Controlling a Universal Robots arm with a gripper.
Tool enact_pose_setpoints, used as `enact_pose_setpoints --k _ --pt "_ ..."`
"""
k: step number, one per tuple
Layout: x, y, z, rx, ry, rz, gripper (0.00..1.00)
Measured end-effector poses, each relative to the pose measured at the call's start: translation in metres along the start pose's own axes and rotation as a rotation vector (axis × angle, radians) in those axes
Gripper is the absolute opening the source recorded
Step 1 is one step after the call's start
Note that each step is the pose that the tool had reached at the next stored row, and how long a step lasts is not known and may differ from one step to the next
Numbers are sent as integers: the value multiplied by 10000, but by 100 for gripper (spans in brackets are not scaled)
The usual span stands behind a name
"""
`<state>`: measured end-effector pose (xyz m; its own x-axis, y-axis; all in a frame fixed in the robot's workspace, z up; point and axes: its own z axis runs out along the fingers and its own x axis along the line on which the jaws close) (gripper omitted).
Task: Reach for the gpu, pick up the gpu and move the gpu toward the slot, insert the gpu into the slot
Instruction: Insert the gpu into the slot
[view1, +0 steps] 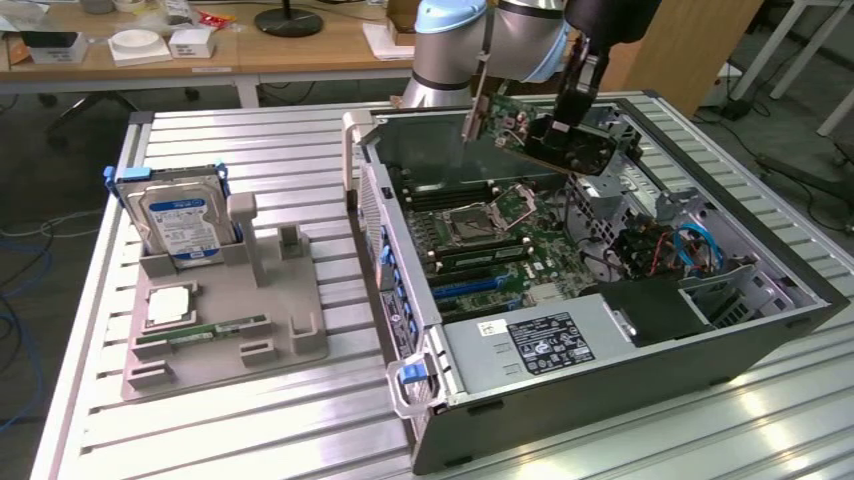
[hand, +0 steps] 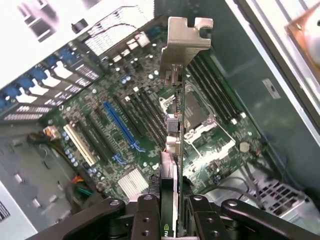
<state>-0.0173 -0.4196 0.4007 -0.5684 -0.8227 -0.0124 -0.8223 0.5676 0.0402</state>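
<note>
Your gripper (view1: 547, 135) is clenched on the gpu (view1: 497, 115), which hangs tilted above the open computer case (view1: 601, 370), upper centre of the exterior view. If the card comes down skewed, its edge may miss the blue slot (hand: 121, 127) and jam against the motherboard (hand: 220, 165).

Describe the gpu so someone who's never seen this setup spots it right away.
Find the open computer case on the slatted metal table; above its motherboard hangs the arm's gripper. Clamped in it is the gpu, a thin flat card held on edge. Its silver bracket at one end sets it apart from the boxy hard drive and small green memory stick on the grey holder.
</note>
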Motion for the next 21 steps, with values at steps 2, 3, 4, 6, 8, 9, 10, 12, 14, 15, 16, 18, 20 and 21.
enact_pose_setpoints --k 2,3,4,6,8,9,10,12,14,15,16,18,20,21 --pt "0 0 1 -4 15 -364 26" --pt "0 0 1 -6 22 -522 26" --pt "0 0 2 -9 28 -682 26" --pt "0 0 3 -12 40 -1001 26" --pt "0 0 4 -17 54 -1338 26" --pt "0 0 5 -18 60 -1497 26" --pt "0 0 6 -21 67 -1660 26" --pt "0 -1 7 -25 80 -1997 26" --pt "0 -1 8 -29 94 -2349 26" --pt "0 -1 9 -31 101 -2519 26" --pt "-1 -2 9 -34 108 -2683 26" --pt "-1 -2 10 -37 119 -2971 26" --pt "-1 -3 11 -40 130 -3234 26" --pt "-2 -3 12 -41 136 -3358 26"
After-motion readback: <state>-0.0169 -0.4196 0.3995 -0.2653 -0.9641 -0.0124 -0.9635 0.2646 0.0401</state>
